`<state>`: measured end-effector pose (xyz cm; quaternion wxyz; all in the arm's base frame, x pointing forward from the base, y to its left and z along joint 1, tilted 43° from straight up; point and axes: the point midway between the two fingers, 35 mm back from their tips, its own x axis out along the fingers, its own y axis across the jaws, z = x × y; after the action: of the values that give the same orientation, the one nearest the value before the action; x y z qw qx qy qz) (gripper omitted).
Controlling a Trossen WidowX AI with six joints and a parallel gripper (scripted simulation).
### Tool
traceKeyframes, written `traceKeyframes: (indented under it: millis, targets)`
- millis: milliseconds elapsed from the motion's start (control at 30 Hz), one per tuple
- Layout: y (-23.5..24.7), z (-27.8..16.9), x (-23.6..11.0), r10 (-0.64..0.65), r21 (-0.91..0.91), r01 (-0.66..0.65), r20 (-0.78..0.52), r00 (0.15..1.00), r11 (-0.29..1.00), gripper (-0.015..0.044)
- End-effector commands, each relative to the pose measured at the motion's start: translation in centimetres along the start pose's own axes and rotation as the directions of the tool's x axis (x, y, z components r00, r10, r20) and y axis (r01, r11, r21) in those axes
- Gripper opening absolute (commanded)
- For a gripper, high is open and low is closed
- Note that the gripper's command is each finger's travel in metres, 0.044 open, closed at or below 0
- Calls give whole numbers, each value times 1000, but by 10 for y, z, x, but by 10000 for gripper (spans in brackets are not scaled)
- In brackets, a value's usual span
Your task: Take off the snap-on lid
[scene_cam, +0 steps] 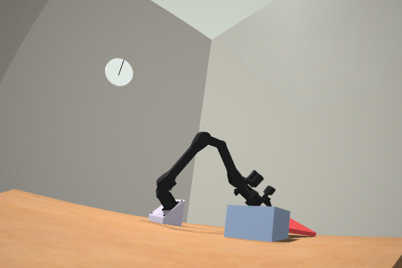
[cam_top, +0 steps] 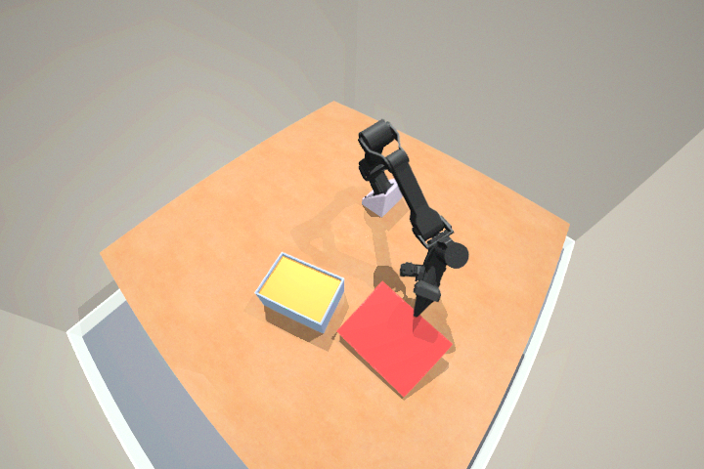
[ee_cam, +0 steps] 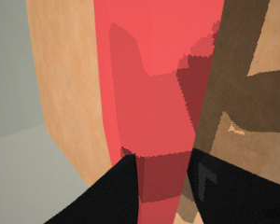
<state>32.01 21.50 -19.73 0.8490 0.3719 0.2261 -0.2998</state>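
Your end effector (cam_top: 419,313) is clamped on the red lid (cam_top: 392,345), tilted just beside the box (cam_top: 300,290); release too early and it slaps or slides into the box.

1. Bolted at the far side of the tabletop (cam_top: 208,237) on a pale base (cam_top: 382,199).
2. Goes up from the base to a high elbow (scene_cam: 202,137), then slopes down forward.
3. Wrist bent low, gripper (cam_top: 419,313) pointing steeply down.
4. Clamped on the far right edge of the red lid (cam_top: 392,341), fingers nearly together with the thin panel between them.
5. Seen from the wrist view, dark fingers on either side of the red panel's edge.
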Motion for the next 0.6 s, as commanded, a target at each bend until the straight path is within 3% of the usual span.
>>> traceKeyframes:
  millis: [0, 567]
  targets:
    - [-20, 6, 10, -41, -29, 42, 10, 999, 999, 0]
    - [-28, 6, 17, -41, -29, 42, 11, 999, 999, 0]
